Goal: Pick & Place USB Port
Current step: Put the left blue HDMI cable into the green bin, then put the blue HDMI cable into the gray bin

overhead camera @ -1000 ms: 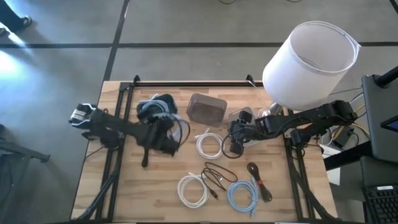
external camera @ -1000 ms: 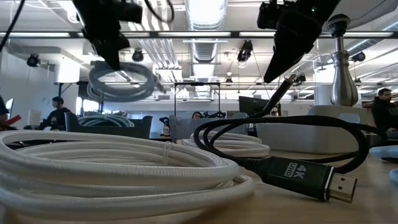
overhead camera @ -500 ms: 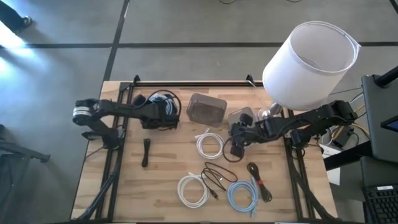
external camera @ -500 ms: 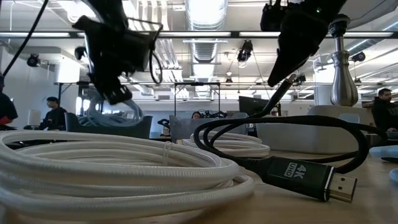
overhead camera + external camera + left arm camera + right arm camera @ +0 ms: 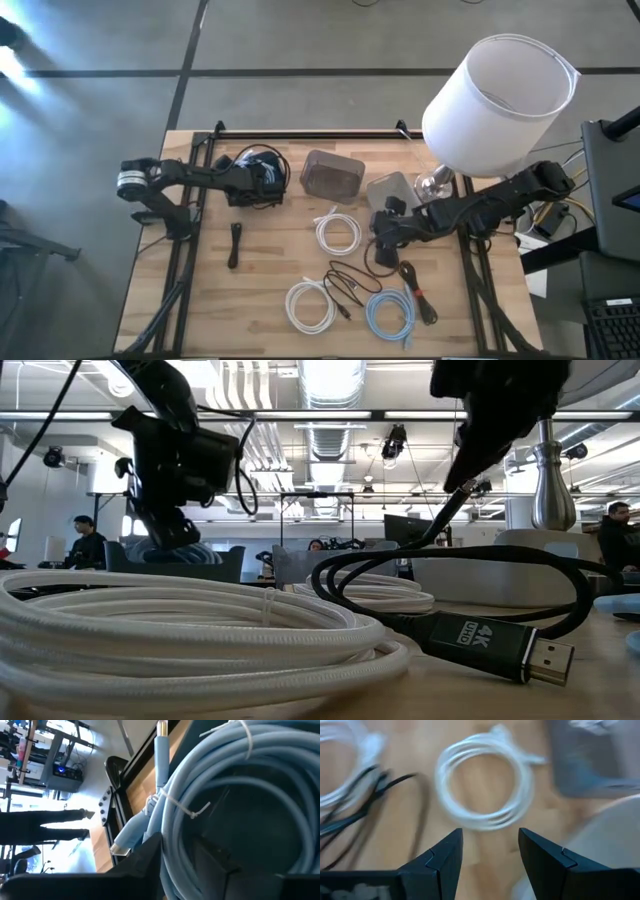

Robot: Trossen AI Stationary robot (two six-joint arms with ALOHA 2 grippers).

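Left end effector (image 5: 268, 183) parked at the bench's (image 5: 200, 300) back-left corner, right over a coiled light-blue USB cable (image 5: 240, 795) pressed up against its fingers; can't tell whether actually clamped. Right end effector (image 5: 384, 238) spread open with nothing in it, hovering just beside the white cable coil (image 5: 482, 780) mid-bench.

My right gripper (image 5: 487, 851) hangs over the wooden table (image 5: 470, 847), fingers (image 5: 440, 860) spread apart, nothing between them. Ahead of them lies a coiled white cable (image 5: 482, 785). Black cables (image 5: 365, 805) trail beside it. Another white coil (image 5: 345, 740) is partly visible past those. A grey box (image 5: 592, 755) sits near the white cable, blurred.
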